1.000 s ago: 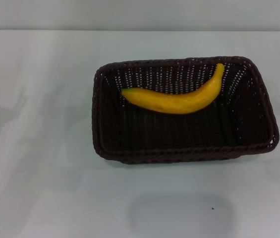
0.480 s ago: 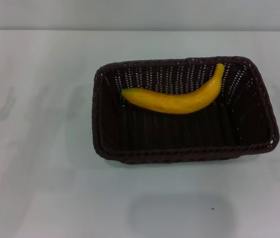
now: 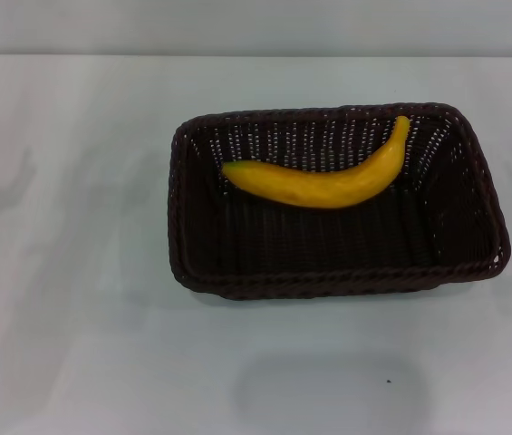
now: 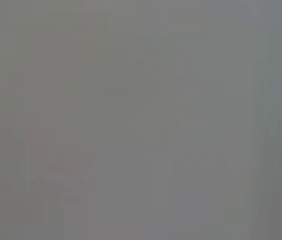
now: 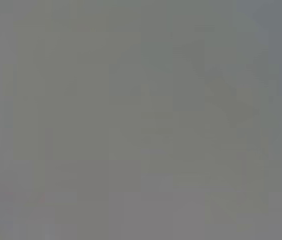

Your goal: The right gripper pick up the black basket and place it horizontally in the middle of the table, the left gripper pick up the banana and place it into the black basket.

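Observation:
The black basket sits on the white table, a little right of the middle, long side across the view. The yellow banana lies inside it toward the far wall, one tip at the left, its other end raised against the far right corner. Neither the left gripper nor the right gripper shows in the head view. Both wrist views show only a plain grey surface.
The table's far edge runs along the top of the head view. A small dark speck lies on the table in front of the basket. Faint arm shadows fall on the table at the left.
A dark bit of the left arm at the left edge one second ago has left the view. The shadows on the left of the table have shifted. Basket and banana have not moved.

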Robot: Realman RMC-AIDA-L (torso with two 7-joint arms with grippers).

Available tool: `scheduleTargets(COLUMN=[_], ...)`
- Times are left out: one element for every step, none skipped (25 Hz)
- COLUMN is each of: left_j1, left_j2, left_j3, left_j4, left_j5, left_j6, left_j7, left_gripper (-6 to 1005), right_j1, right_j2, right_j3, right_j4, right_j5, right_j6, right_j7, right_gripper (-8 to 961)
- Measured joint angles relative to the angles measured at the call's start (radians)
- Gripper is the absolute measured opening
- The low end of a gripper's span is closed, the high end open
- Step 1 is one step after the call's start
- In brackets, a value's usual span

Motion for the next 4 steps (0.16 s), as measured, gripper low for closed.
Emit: scheduleTargets(left_j1=[-0.004, -0.007, -0.009, -0.015], left_j2=[0.000, -0.001, -0.002, -0.003], left_j3=[-0.001, -0.001, -0.001, -0.001], left_j4=[0.000, -0.001, -0.005, -0.013], left_j5=[-0.012, -0.027, -0.046, -0.062], left_j6=[0.001, 0.001, 0.001, 0.001], left_j7=[0.000, 0.000, 0.000, 0.000], left_gripper=[874, 874, 874, 874], right_j1=[0.003, 0.006, 0.006, 0.007], right_j2=[-0.001, -0.003, -0.003, -0.003], right_j3=[-0.005, -0.013, -0.033, -0.049], right_j4=[-0.013, -0.028, -0.055, -0.075], right_j5=[-0.001, -0.006, -0.011, -0.015], right_j6=[-0.004, -0.007, -0.020, -0.036], right_j7=[0.000, 0.001, 0.001, 0.001], right_gripper=[736, 736, 736, 736])
